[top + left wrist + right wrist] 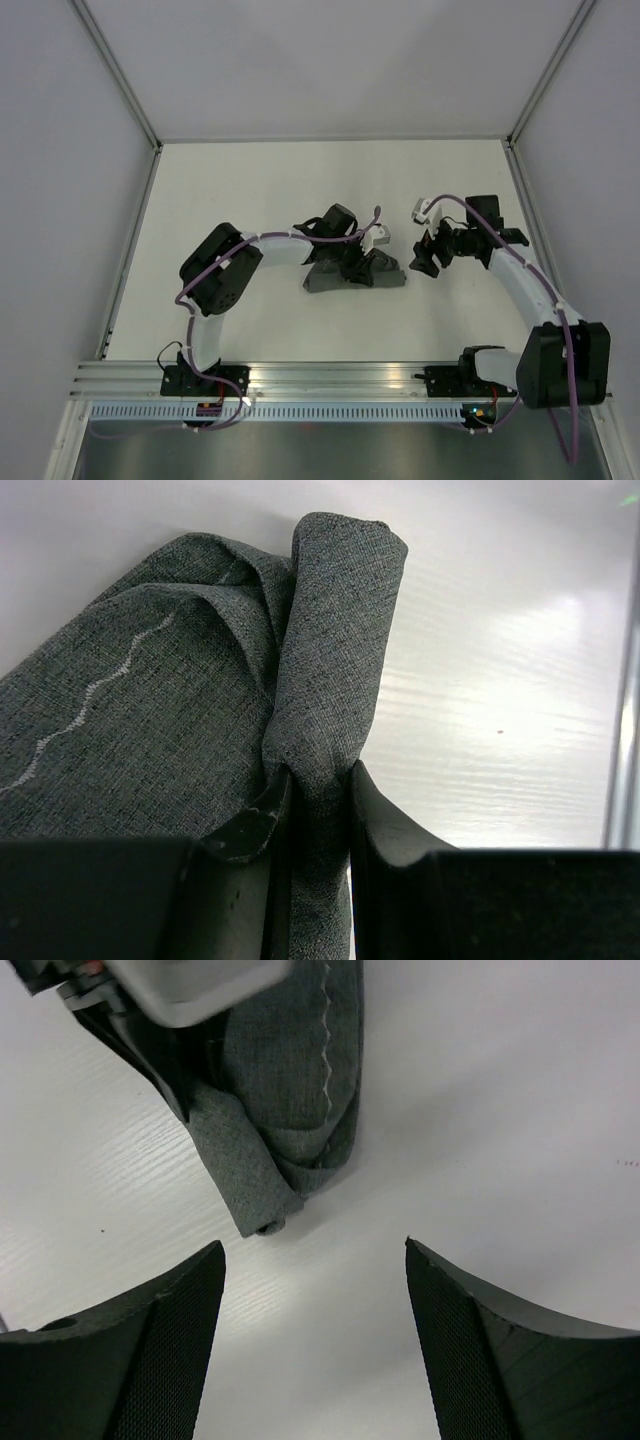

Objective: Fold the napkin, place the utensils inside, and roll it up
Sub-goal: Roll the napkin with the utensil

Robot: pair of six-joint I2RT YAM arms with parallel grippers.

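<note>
From above, the napkin (pixel 322 281) lies as a bunched dark grey roll near the middle of the white table (pixel 300 190). The left gripper (pixel 360 268) sits down on it, and the right gripper (pixel 428 255) is just beside its right end, apart from the cloth, with its jaws spread. In the left wrist view, the left gripper (pixel 318 820) is clamped on a rolled tube of the napkin (pixel 150 730). Its two dark fingers (pixel 385 830) press the cloth from either side, the roll stands up between them, and a pale wavy stitched line (pixel 90 700) crosses the looser fold to the left. In the right wrist view, the right gripper (pixel 315 1340) is wide open and holds nothing. Its fingers (pixel 160 1350) hover over bare table (pixel 500 1110), with the napkin's (pixel 290 1080) rolled end lying ahead of them, untouched.
</note>
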